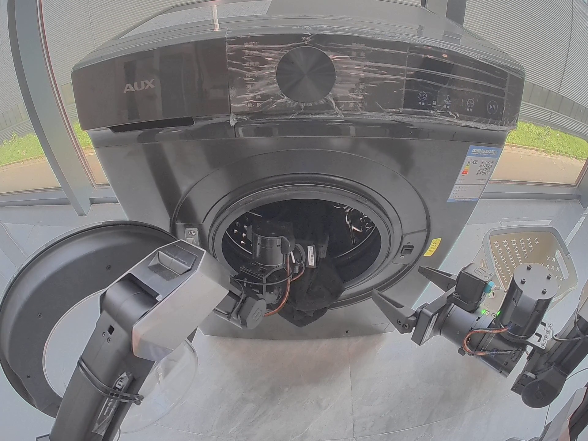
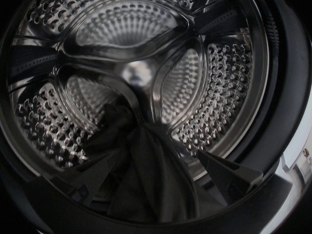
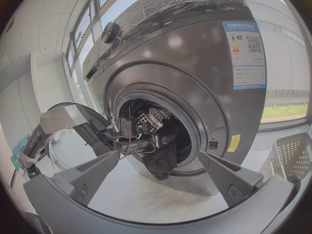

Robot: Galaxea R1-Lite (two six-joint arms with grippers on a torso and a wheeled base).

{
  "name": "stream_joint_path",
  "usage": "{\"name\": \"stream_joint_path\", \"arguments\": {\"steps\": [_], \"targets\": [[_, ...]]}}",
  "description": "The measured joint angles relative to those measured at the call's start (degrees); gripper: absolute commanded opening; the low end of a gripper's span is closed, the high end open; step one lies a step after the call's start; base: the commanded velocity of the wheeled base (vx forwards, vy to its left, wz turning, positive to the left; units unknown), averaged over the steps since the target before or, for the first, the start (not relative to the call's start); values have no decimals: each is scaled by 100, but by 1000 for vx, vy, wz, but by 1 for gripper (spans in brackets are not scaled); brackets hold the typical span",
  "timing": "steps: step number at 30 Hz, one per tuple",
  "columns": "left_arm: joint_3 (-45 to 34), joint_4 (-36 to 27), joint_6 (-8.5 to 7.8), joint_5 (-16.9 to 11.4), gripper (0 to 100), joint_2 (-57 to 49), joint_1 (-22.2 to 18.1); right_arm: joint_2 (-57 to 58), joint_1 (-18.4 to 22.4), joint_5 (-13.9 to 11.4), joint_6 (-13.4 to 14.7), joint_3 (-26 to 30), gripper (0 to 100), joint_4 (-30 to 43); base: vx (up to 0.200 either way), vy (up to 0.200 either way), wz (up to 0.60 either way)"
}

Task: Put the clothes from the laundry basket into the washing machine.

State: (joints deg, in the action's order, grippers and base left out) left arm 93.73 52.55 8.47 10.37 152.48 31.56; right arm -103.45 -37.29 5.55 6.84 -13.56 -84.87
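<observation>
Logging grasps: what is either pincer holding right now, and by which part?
Nothing. The left pincer stands open at the drum mouth with the dark cloth lying loose between its fingers; the right pincer is open and empty.

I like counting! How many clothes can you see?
1: a black cloth draped over the washer's door rim, partly in the drum, by the open left tool. The basket may hide more.
</observation>
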Motion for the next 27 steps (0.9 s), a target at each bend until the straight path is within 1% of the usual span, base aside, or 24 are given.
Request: {"name": "stream_joint_path", "arguments": {"steps": [3,7,9,12,13,15,17,18,27], "targets": [[-595,-91,83,-132,100,-273,110,0,0,0,0,2,100,-1,0,0,0],[-1286,-160,118,-288,100,-521,289,0,0,0,2,6,100,0,0,0,0],[-1507,-178,63,-324,100,-579,361,0,-2,0,2,9,100,-1,0,0,0],[-1725,-154,-163,-356,100,-575,433,0,-5,0,2,9,100,0,0,0,0],[-1758,-140,-212,-357,100,-557,433,0,-5,0,2,9,100,-1,0,0,0],[-1788,-121,-260,-354,100,-507,422,0,-5,0,0,6,100,-1,0,0,0],[-1791,-112,-271,-345,100,-468,424,1,-5,0,0,5,100,-1,0,0,0],[-1788,-112,-278,-324,0,-441,422,1,-5,0,0,0,100,-1,0,0,0],[-1637,62,-297,-290,0,-317,388,11,-5,-2,2,-6,100,-1,0,0,0]]}}
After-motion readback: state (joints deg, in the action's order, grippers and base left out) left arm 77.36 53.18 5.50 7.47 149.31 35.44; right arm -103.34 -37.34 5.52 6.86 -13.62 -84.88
